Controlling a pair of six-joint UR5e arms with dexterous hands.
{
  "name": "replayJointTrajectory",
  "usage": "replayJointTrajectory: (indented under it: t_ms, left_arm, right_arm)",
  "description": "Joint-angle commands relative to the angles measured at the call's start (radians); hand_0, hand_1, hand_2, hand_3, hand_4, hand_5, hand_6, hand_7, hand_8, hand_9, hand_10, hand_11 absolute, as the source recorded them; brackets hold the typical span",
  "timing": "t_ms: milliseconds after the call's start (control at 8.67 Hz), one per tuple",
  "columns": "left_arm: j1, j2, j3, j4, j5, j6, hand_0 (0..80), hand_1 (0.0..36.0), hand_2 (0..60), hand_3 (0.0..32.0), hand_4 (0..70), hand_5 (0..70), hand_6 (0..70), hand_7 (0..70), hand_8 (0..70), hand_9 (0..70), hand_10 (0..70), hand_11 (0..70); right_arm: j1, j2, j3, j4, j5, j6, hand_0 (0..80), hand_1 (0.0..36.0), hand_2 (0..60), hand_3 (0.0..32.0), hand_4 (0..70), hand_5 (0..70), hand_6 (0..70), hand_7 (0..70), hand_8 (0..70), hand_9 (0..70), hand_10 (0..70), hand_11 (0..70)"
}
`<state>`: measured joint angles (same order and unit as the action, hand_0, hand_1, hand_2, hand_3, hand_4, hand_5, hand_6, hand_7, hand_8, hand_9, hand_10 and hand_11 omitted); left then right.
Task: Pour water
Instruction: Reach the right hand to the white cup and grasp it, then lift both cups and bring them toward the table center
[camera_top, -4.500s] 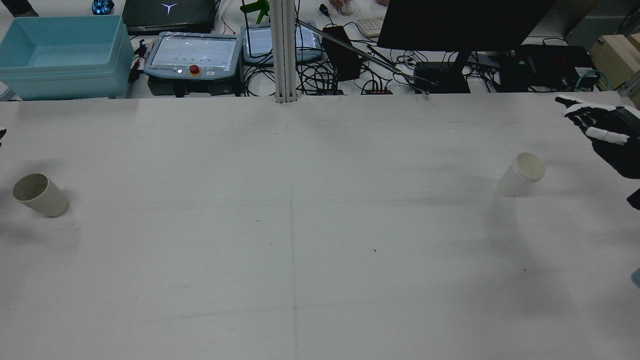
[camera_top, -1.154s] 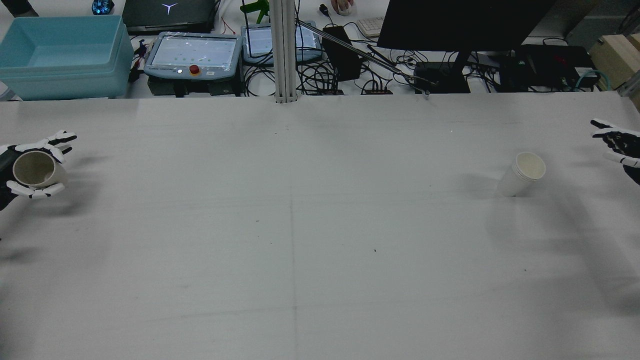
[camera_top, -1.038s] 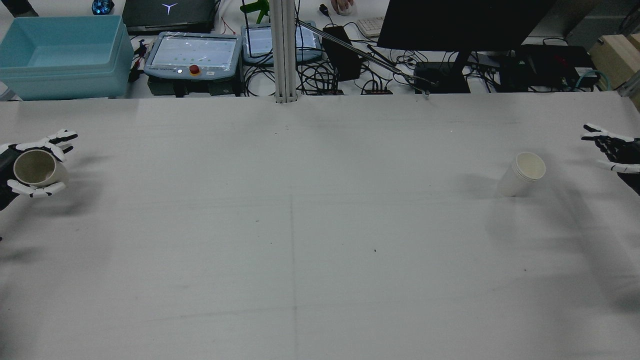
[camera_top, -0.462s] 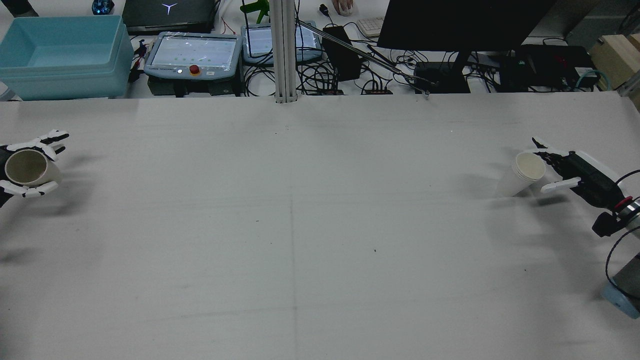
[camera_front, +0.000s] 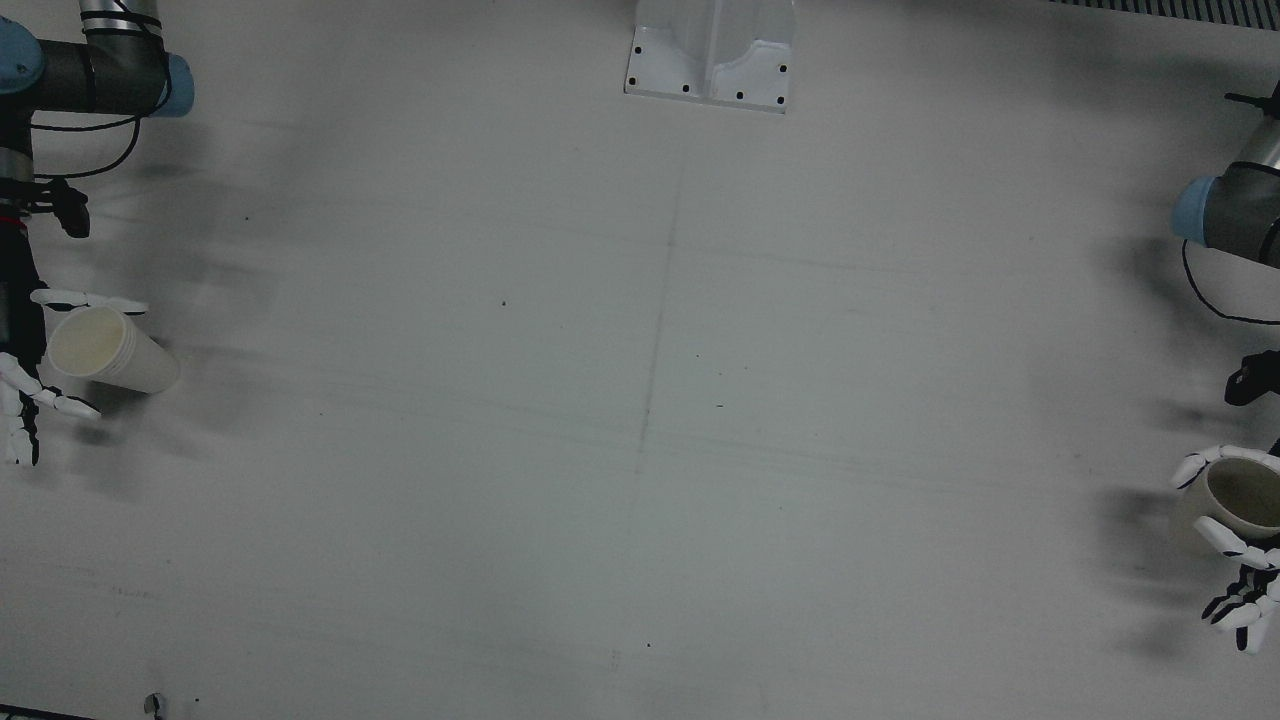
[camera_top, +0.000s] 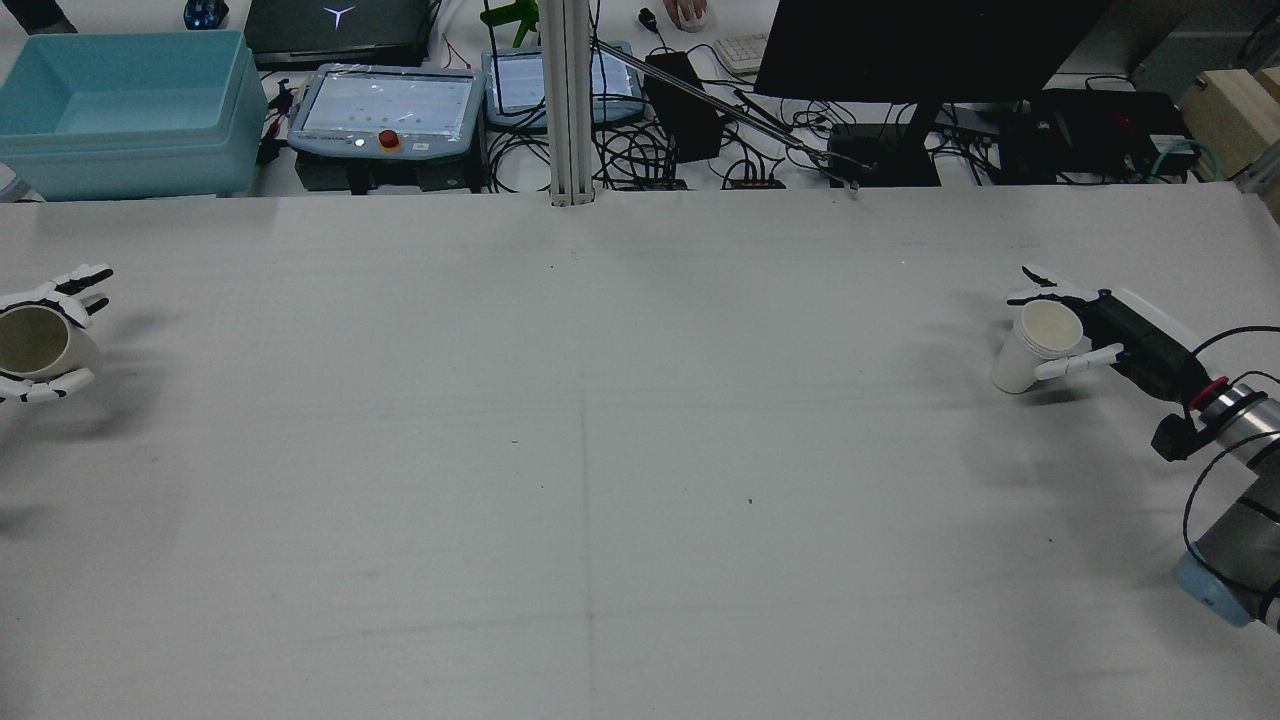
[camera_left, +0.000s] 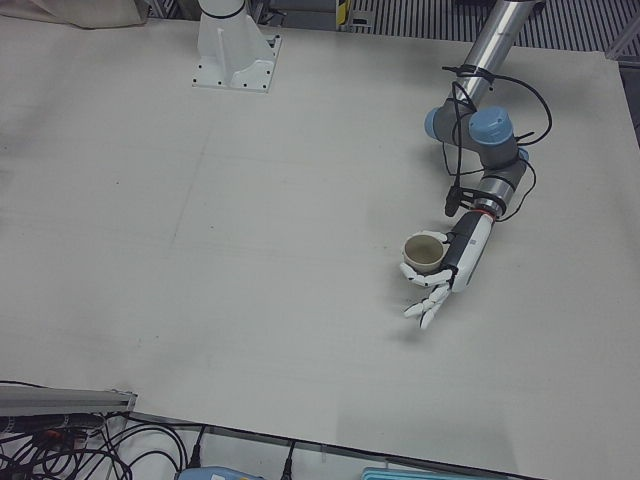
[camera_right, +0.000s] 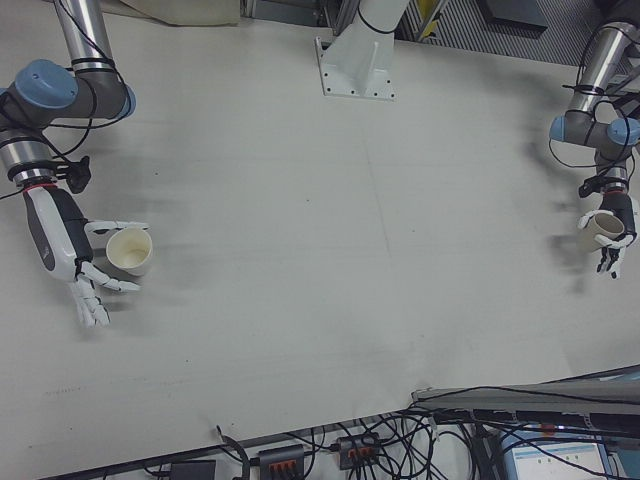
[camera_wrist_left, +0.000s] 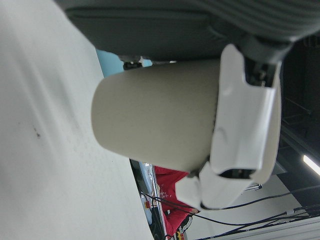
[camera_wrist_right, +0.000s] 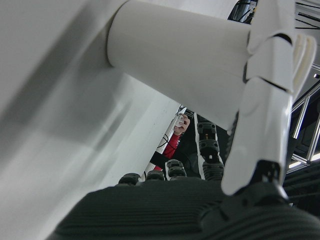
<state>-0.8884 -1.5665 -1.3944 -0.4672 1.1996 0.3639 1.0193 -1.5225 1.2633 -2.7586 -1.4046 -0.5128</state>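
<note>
My left hand (camera_top: 35, 335) is shut on a beige paper cup (camera_top: 28, 340) at the table's left edge and holds it upright just above the table. It also shows in the front view (camera_front: 1238, 500), the left-front view (camera_left: 425, 254) and the left hand view (camera_wrist_left: 160, 115). My right hand (camera_top: 1110, 335) is closed around a white paper cup (camera_top: 1035, 348). The thumb lies across the cup's near side and the fingers are behind its rim. That cup (camera_front: 110, 352) (camera_right: 128, 250) (camera_wrist_right: 175, 55) rests on the table. No water is visible in either cup.
Beyond the table's far edge are a light blue bin (camera_top: 120, 110), teach pendants (camera_top: 385, 110), cables and a monitor stand (camera_top: 905, 150). A camera post (camera_top: 568, 100) rises at the middle of the far edge. The arms' pedestal plate (camera_front: 712, 60) is at the near edge.
My right hand has moved in from the right edge and closed around the white cup. My left hand took the beige cup, lifted it and has drifted left with it.
</note>
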Motion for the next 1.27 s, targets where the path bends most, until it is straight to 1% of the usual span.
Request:
replayJointTrajectory:
  t_ms: [0,115,231,346,462,577,692,808,923,1038,1154]
  left_arm:
    - [0.000,0.049,-0.001,-0.048,-0.002,0.000,62.1,36.0,60.0,0.0,70.0,70.0,15.2,15.1,4.8,5.2,8.6,14.3]
    - [0.000,0.052,0.000,-0.050,-0.002,0.000,62.7,36.0,60.0,0.0,70.0,70.0,15.3,15.2,4.8,5.1,8.5,14.3]
    - [0.000,0.052,0.000,-0.050,-0.002,0.001,62.1,36.0,60.0,0.0,70.0,70.0,15.2,15.1,4.8,5.1,8.5,14.3]
    - [0.000,0.052,-0.001,-0.050,-0.002,0.001,61.9,36.0,60.0,0.0,70.0,70.0,15.1,15.0,4.8,5.1,8.6,14.3]
    - [0.000,0.052,-0.009,-0.048,-0.002,0.001,61.9,36.0,60.0,0.0,70.0,70.0,14.9,14.9,4.7,5.1,8.7,14.5]
    - [0.000,0.052,-0.024,-0.044,0.000,0.000,62.8,36.0,60.0,0.0,70.0,70.0,15.2,15.2,4.7,5.1,8.7,14.5]
    - [0.000,0.052,-0.073,-0.001,0.000,-0.002,64.1,36.0,60.0,0.0,70.0,70.0,15.7,15.4,4.9,5.2,8.6,14.5]
    - [0.002,0.052,-0.159,0.077,0.000,-0.002,68.8,36.0,60.0,0.0,70.0,70.0,16.6,16.1,5.2,5.4,8.5,14.4]
    - [0.005,0.040,-0.286,0.214,0.002,0.003,71.4,36.0,60.0,0.0,70.0,70.0,17.1,16.5,5.4,5.6,8.4,14.5]
    - [0.032,0.016,-0.367,0.311,0.003,0.006,71.6,36.0,60.0,0.0,70.0,70.0,17.4,16.5,5.4,5.5,8.4,14.5]
    - [0.079,-0.051,-0.430,0.423,0.002,0.004,73.0,36.0,60.0,0.0,70.0,70.0,17.8,16.6,5.4,5.5,8.5,14.6]
  right_arm:
    - [-0.031,0.001,0.087,-0.090,0.007,-0.041,57.5,24.7,13.8,0.0,11.7,20.0,5.7,11.8,0.1,0.9,0.0,0.0]
    - [-0.047,0.008,0.090,-0.128,0.009,-0.046,62.1,29.2,23.4,0.0,24.7,26.3,11.0,19.9,1.6,3.7,0.0,1.8]
    - [-0.048,0.013,0.106,-0.154,0.009,-0.050,68.3,32.0,28.1,0.0,30.7,31.3,15.6,25.8,4.1,7.6,1.4,4.8]
    - [-0.045,0.012,0.114,-0.161,0.009,-0.046,80.0,35.9,36.1,0.0,37.0,46.8,29.9,42.1,17.3,24.8,11.3,19.6]
    - [-0.033,0.010,0.129,-0.161,0.010,-0.036,80.0,36.0,44.4,0.0,32.0,55.4,37.0,50.8,27.5,38.5,21.3,34.5]
    - [-0.001,-0.002,0.184,-0.162,0.013,-0.027,80.0,36.0,49.3,0.0,27.5,57.0,39.8,55.3,32.8,45.1,27.7,43.5]
    - [0.034,-0.013,0.227,-0.165,0.013,0.021,80.0,36.0,49.8,0.0,23.7,55.4,38.6,54.7,33.3,45.6,29.1,45.4]
    - [0.077,-0.004,0.237,-0.188,0.012,0.087,80.0,36.0,49.8,0.0,20.1,52.4,36.2,51.1,31.9,43.7,29.0,45.5]
    - [0.134,0.005,0.290,-0.253,0.007,0.133,80.0,36.0,52.9,0.0,26.6,52.6,38.2,50.7,31.8,43.0,28.5,44.6]
    - [0.178,0.015,0.379,-0.347,0.003,0.158,80.0,36.0,55.8,0.0,33.0,53.8,40.8,51.9,32.1,43.0,28.6,44.6]
    - [0.223,0.066,0.459,-0.475,-0.010,0.178,80.0,36.0,58.6,0.0,37.2,55.0,42.8,53.0,32.7,43.5,28.8,44.9]
